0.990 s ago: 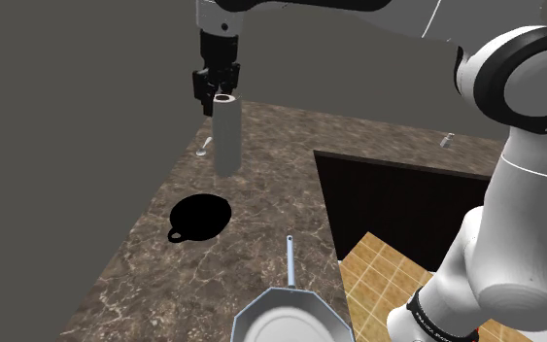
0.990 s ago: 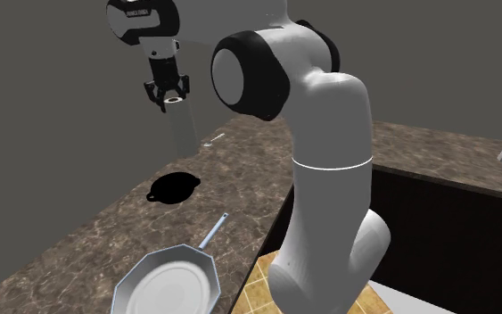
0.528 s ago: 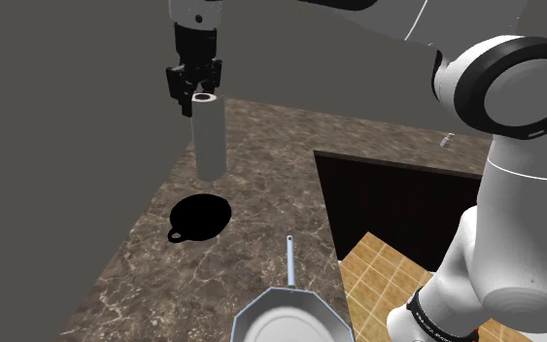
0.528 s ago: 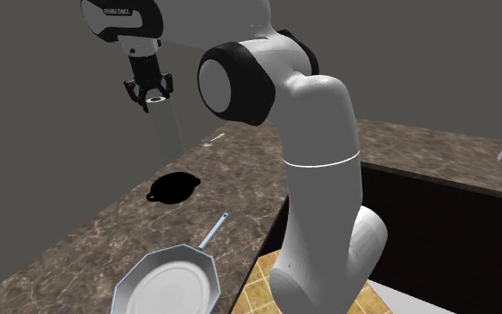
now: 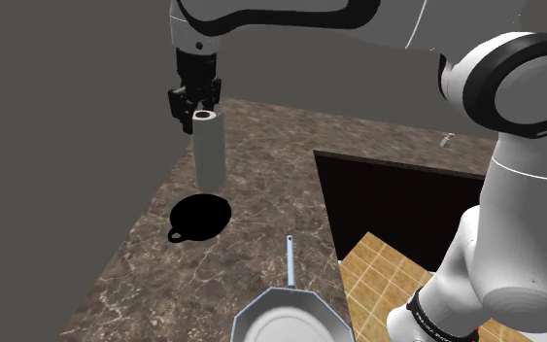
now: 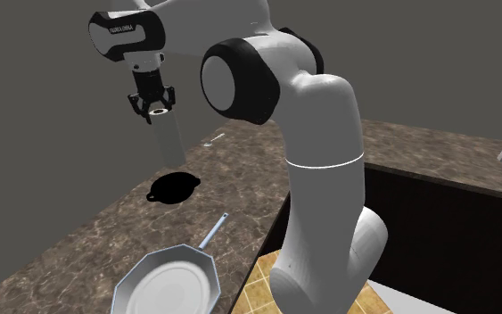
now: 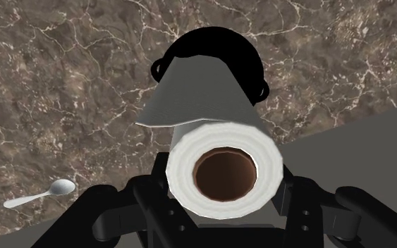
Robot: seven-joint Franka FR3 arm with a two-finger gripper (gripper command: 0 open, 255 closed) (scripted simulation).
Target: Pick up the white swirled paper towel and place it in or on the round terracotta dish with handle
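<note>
Overhead, the outstretched arm's downward-pointing pincer (image 5: 201, 111) clasps the paper towel roll (image 5: 209, 151) above the black dish (image 5: 200, 216).

I see open air between the lower end of the hanging paper towel roll (image 5: 209, 148) and the round black dish (image 5: 200, 216) beneath it on the marbled countertop (image 5: 261, 194). Bare counter rings the dish on every side. The grey pan (image 5: 290, 325) sits toward the near edge, its handle aimed past the dish and apart from it. The spoon (image 7: 41, 194) lies well away.
</note>
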